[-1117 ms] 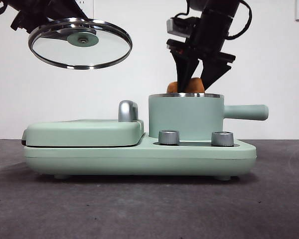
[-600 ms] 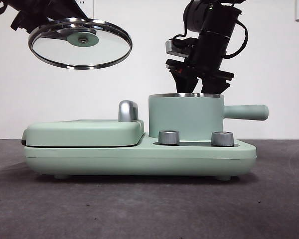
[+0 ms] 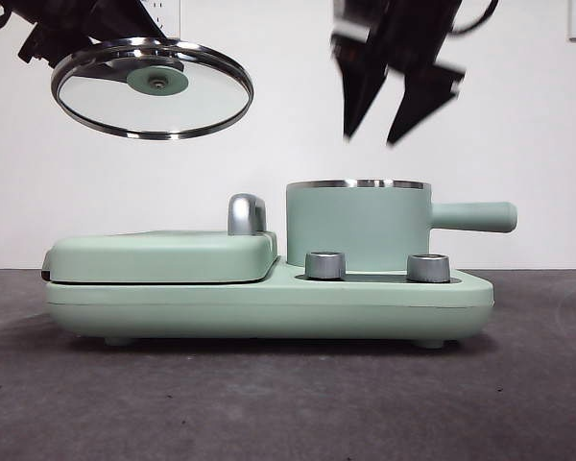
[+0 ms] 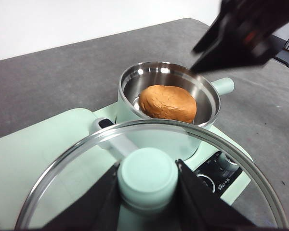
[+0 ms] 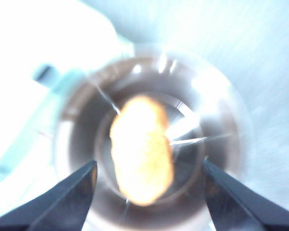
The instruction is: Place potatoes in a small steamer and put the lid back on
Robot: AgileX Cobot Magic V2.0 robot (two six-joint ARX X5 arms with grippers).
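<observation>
The potato (image 4: 167, 103) lies inside the mint-green steamer pot (image 3: 357, 227), an orange-brown lump on its steel floor; the right wrist view shows the potato (image 5: 141, 149) blurred below that camera. My right gripper (image 3: 396, 115) hangs open and empty above the pot's rim (image 3: 357, 183). High at the left, my left gripper (image 4: 148, 192) is shut on the green knob (image 4: 148, 177) of the glass lid (image 3: 152, 88), which is tilted in the air over the griddle cover. In the front view the potato is hidden by the pot wall.
The pot sits on a mint-green cooker base (image 3: 269, 298) with two steel dials (image 3: 325, 265). A flat green griddle cover (image 3: 163, 254) with a steel latch (image 3: 246, 213) lies to the pot's left. The pot's handle (image 3: 475, 216) sticks out to the right.
The right gripper lowered the potato into the pot, let it go, and has risen clear above the rim with its jaws open. The lid has shifted only slightly.
</observation>
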